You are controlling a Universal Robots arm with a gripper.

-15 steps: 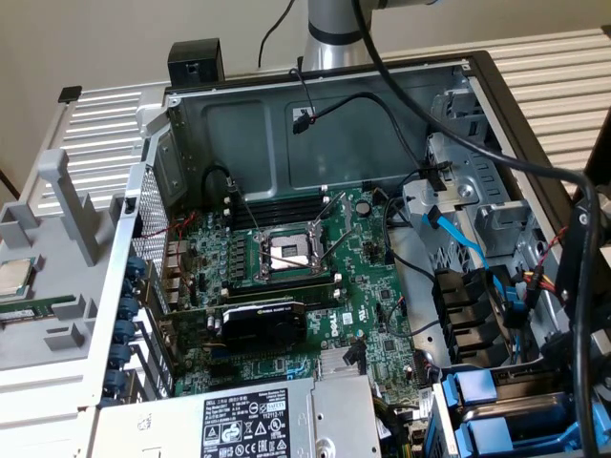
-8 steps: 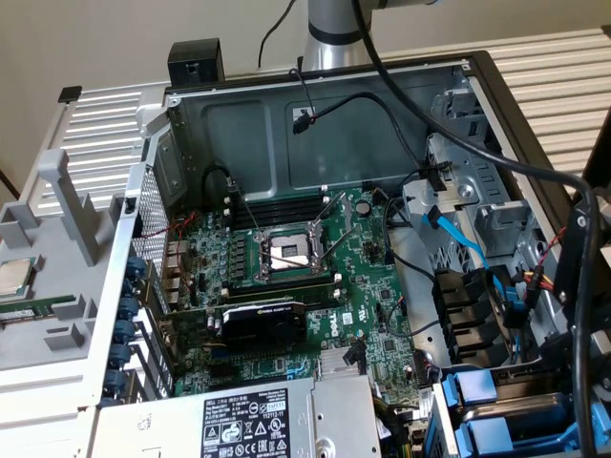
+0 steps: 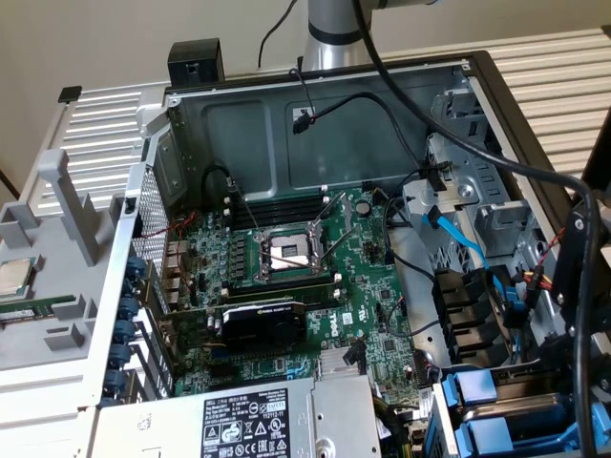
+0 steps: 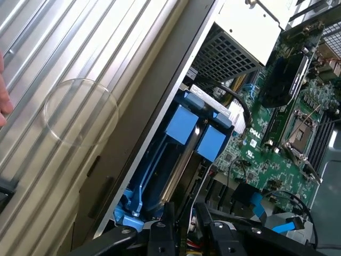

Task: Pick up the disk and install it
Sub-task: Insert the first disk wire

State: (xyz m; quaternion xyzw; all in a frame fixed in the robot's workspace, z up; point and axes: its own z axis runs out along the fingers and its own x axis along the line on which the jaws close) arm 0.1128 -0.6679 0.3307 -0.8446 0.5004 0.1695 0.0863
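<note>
The disk (image 4: 180,166) is seen edge-on, wedged between blue frames (image 4: 181,124) by the case wall (image 4: 159,104), long axis toward the claw (image 4: 184,218); its grip cannot be told.

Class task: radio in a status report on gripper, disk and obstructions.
Gripper nearest blue-framed silver metal disk, edge-on beside grey case wall. Black cable crosses close by, at green motherboard edge.

Computer case (image 3: 277,134) on ribbed surface (image 3: 563,86)
</note>
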